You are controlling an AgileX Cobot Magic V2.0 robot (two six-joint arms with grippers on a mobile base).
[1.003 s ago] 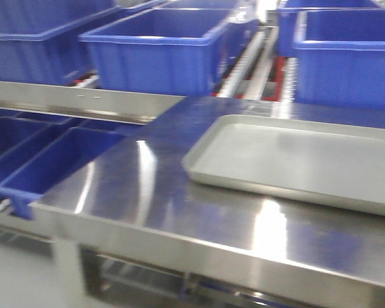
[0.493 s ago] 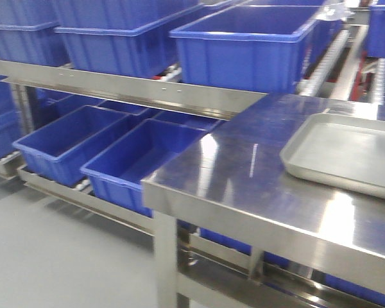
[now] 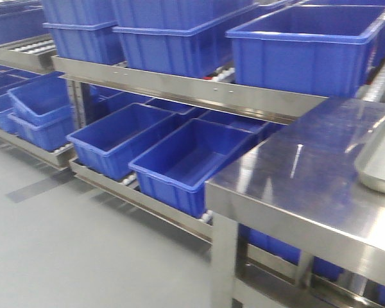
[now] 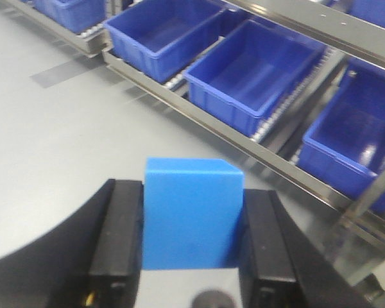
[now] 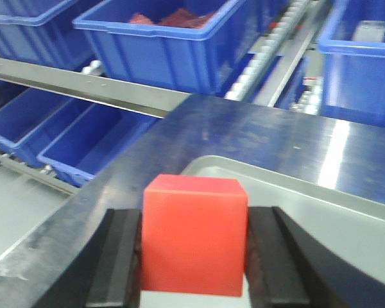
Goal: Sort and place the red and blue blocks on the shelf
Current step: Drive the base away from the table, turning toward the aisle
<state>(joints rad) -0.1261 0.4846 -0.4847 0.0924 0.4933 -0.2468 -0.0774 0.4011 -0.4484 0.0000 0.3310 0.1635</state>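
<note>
My left gripper (image 4: 191, 221) is shut on the blue block (image 4: 191, 212), holding it above the grey floor in front of the shelf's lower tier (image 4: 244, 142). My right gripper (image 5: 194, 240) is shut on the red block (image 5: 194, 232), holding it over the steel table's edge beside the grey tray (image 5: 321, 218). The shelf (image 3: 179, 90) is a steel rack with a flat front rail, seen at the left and centre of the front view. Neither gripper shows in the front view.
Large blue bins (image 3: 179, 154) stand on both shelf tiers; one upper bin (image 5: 173, 35) holds red items. The steel table (image 3: 308, 186) with the grey tray (image 3: 380, 163) is at the right. Grey floor (image 3: 64, 244) lies at the lower left.
The front view has swung left: the table and tray slid to the right edge, and more of the shelf, lower bins and floor came into view.
</note>
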